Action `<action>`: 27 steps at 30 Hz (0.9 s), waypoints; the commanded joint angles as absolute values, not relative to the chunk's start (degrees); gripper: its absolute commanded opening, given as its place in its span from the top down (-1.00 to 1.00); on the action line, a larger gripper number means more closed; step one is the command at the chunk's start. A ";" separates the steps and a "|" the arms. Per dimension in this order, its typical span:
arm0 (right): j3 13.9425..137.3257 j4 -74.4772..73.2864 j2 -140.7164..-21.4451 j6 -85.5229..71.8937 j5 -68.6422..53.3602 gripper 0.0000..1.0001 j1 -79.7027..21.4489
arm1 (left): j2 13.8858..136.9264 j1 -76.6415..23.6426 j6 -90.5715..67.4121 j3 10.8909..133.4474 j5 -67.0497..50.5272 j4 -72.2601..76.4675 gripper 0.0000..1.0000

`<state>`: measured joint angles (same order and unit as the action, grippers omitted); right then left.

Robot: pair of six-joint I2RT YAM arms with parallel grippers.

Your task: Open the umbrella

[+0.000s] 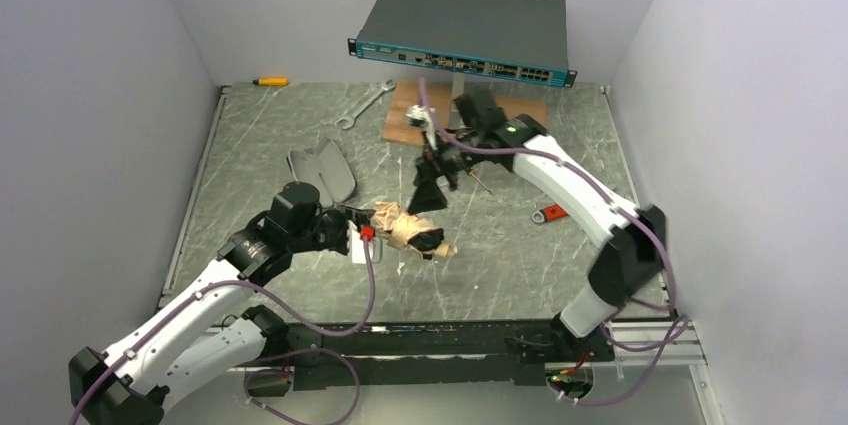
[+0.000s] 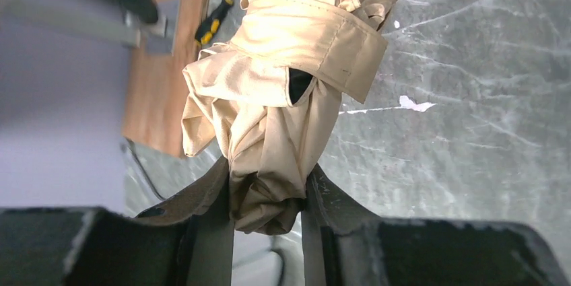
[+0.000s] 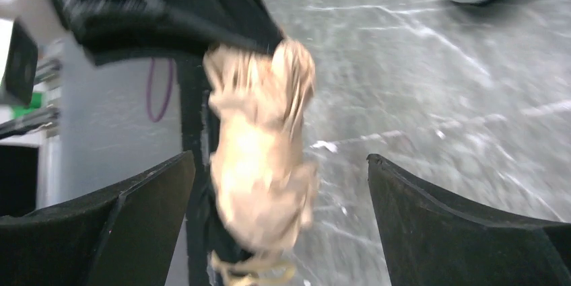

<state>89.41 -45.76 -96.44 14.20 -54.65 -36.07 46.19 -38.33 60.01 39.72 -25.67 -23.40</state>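
Umbrella [image 1: 410, 228]: shut up in a cream bundle over the middle of the table [image 1: 520, 265], a bit closer to the near edge. It is held up clear of the table.
Strap [image 2: 316, 44]: wrapped round the bundle, and it looks done up.
Left gripper [image 2: 269, 168]: its fingers pinch one end of the umbrella, with bunched cloth between them.
Right gripper [image 3: 279, 158]: its fingers stand wide and hold nothing. The other end of the umbrella sits beyond their tips and touches neither, as far as the blurry picture shows.
Risk, cloth grip: the left gripper may have only soft cloth, not the hard part inside. A pull could make the cloth slide out, and the umbrella would drop.
Risk, strap: while the strap is on, pulling will not open anything. It could tear the cloth.
Risk, right fingers: if they close on loose cloth, they could twist the bundle tighter.
Risk, one hold: only one gripper has it now, so it may swing or tip.
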 commanded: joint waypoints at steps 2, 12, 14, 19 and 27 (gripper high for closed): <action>76.96 -34.98 -76.64 12.18 -44.56 -1.00 -33.75 | 46.18 -31.16 38.29 42.54 -31.47 -17.77 1.00; 71.08 -30.34 -71.29 24.41 -27.63 -1.00 -47.11 | 47.94 -28.51 28.56 44.75 -34.86 -15.56 1.00; 69.23 -28.64 -72.01 27.39 -24.42 -1.00 -49.82 | 47.86 -28.39 27.72 45.73 -36.40 -16.59 1.00; 66.26 -28.15 -72.98 31.57 -19.56 -0.99 -50.49 | 45.93 -28.29 25.33 45.98 -40.09 -16.92 1.00; 61.55 -21.44 -68.69 29.88 -14.36 -0.99 -50.04 | 43.62 -27.72 26.11 44.61 -42.98 -17.46 1.00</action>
